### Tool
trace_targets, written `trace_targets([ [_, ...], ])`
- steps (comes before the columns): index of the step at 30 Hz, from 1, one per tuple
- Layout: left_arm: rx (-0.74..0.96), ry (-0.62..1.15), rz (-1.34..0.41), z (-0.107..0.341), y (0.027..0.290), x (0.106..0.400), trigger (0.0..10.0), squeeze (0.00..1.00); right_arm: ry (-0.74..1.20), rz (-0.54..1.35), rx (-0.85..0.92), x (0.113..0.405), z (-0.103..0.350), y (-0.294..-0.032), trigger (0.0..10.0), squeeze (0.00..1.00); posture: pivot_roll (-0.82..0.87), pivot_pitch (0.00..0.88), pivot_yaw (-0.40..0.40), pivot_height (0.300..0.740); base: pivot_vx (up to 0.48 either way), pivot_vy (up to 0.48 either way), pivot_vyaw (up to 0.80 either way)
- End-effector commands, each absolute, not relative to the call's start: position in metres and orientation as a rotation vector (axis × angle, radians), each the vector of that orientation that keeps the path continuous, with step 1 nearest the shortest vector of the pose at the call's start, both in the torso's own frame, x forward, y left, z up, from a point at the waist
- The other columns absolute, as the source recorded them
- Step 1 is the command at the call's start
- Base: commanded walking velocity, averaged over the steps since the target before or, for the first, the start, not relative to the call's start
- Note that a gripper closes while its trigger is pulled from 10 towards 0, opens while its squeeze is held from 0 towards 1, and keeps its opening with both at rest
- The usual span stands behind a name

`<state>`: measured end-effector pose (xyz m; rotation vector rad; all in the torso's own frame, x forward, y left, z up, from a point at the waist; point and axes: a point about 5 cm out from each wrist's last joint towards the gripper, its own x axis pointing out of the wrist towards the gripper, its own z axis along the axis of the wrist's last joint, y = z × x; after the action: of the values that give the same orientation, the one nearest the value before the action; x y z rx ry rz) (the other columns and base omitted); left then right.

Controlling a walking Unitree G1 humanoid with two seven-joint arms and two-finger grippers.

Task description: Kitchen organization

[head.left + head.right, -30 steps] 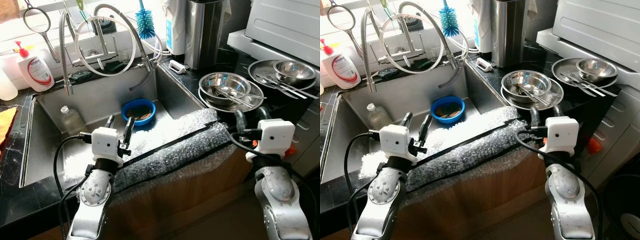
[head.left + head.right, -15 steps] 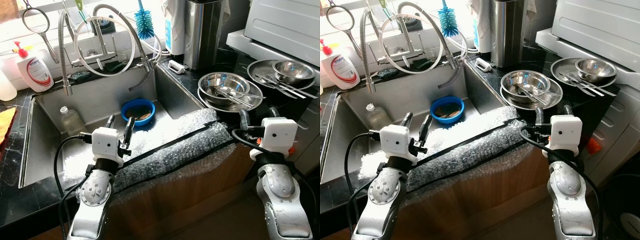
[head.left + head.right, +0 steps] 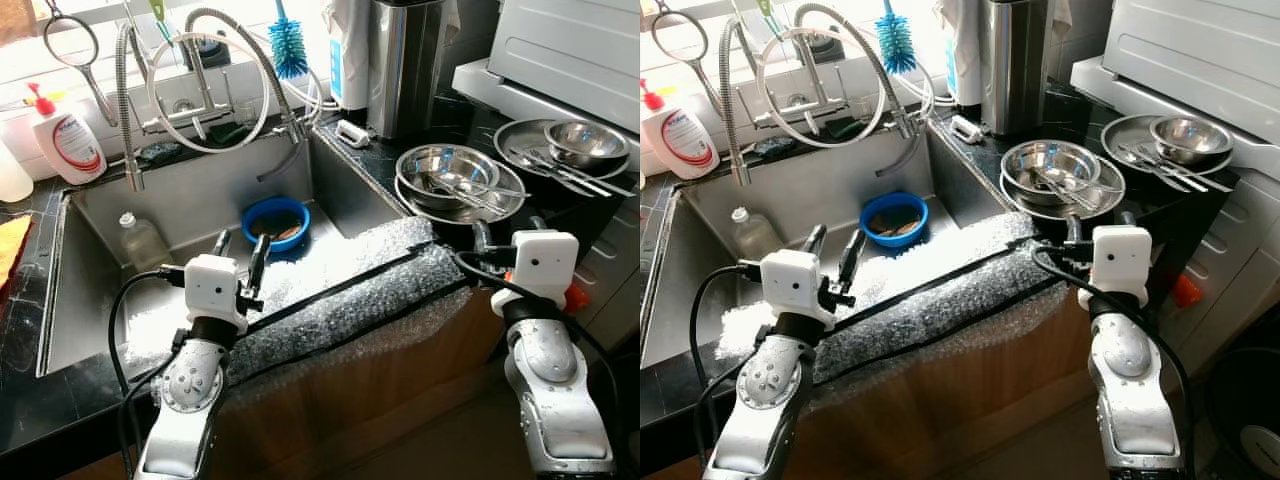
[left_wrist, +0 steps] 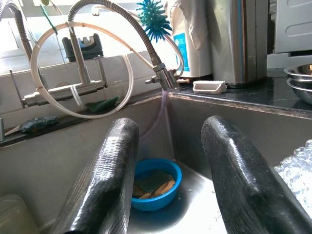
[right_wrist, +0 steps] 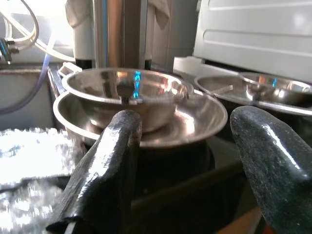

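A stainless sink (image 3: pixel 90 300) is set in a black surface (image 3: pixel 20 390), its front edge wrapped in a strip of bubble wrap (image 3: pixel 340 290) that runs from left to right across the whole front. In the sink's far corner sits a blue bowl (image 3: pixel 277 222) holding scraps, and a clear plastic bottle (image 3: pixel 143 240) stands at the left side. Above them a coiled spring faucet (image 3: pixel 205 75) arches over the basin, with a blue bottle brush (image 3: pixel 291 45) standing behind it and a soap dispenser (image 3: pixel 67 140) off to the left. A tall steel canister (image 3: pixel 408 65) stands on the surface to the right of the sink.

Right of the sink a steel bowl (image 3: pixel 447 170) sits nested in a wider steel plate (image 3: pixel 500 205), with cutlery (image 3: pixel 465 195) lying across them, long axes running roughly left to right. Farther right, a second steel plate (image 3: pixel 520 140) carries a smaller steel bowl (image 3: pixel 587 140) and more cutlery.

The left gripper (image 3: pixel 238 252) is raised over the bubble wrap at the sink's front edge, pointing toward the blue bowl, fingers (image 4: pixel 105 180) spread wide and empty. The right gripper (image 3: pixel 505 232) hovers low just before the nested steel bowl, level with the plate's rim, aimed straight at it, fingers (image 5: pixel 105 170) spread wide with nothing between them.
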<state>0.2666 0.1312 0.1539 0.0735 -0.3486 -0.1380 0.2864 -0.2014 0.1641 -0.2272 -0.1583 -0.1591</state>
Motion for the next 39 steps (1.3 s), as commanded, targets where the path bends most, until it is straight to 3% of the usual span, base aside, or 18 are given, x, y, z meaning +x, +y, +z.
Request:
trace_targets([
  [1,0.098,-0.35,-0.141,0.155,0.131,0.267,10.0,0.0,-0.166,-0.159,-0.223,0.289,0.165,-0.199,10.0,0.0,-0.21,0.0,0.097,0.74,0.0,0.0,0.0],
  [21,0.097,-0.345,-0.149,0.154,0.131,0.266,10.0,0.0,-0.116,-0.256,-0.209,0.293,0.158,-0.207,10.0,0.0,-0.2,0.0,0.098,0.74,0.0,0.0,0.0],
  [39,0.098,-0.342,-0.147,0.153,0.13,0.266,10.0,0.0,-0.186,-0.255,-0.189,0.296,0.169,-0.202,10.0,0.0,-0.2,0.0,0.099,0.74,0.0,0.0,0.0],
])
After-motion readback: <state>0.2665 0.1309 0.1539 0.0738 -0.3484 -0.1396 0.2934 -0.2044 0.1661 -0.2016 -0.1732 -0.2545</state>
